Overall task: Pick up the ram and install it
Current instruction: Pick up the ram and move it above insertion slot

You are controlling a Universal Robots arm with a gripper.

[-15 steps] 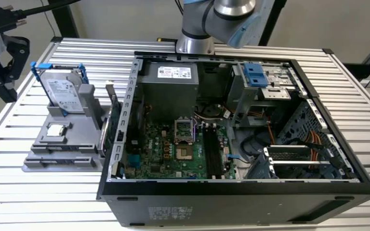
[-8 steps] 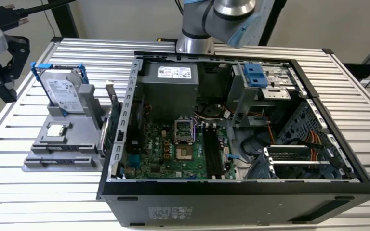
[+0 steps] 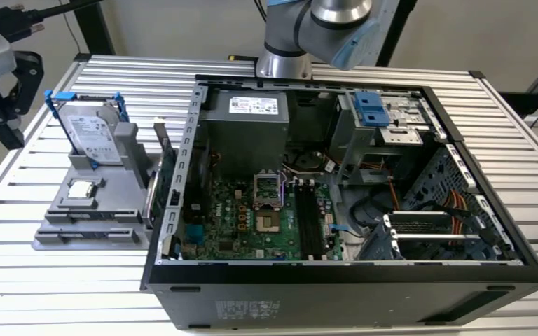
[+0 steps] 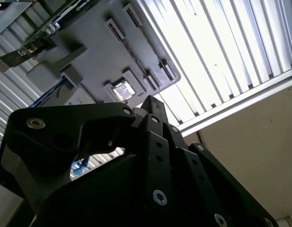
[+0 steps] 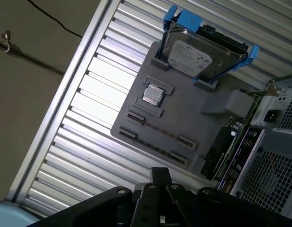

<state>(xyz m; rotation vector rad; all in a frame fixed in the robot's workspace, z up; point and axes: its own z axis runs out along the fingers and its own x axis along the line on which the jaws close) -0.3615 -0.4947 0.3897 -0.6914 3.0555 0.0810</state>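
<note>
Black hand [image 5: 160, 177] up close, released or clenched I cannot tell, hanging above the tabletop [image 5: 89, 94], with the ram [image 5: 158, 128] seated on edge in the grey fixture [image 5: 193, 123] below it, long axis along the fixture edge farthest from the hard drive, outside the computer case [image 5: 278, 156].

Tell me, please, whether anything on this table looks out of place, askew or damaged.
Nothing stands out. The hard drive stands upright in the gray holder, the small chip lies flat in its recess, and the open computer case sits flat on the slatted table. No spill or damage shows.
</note>
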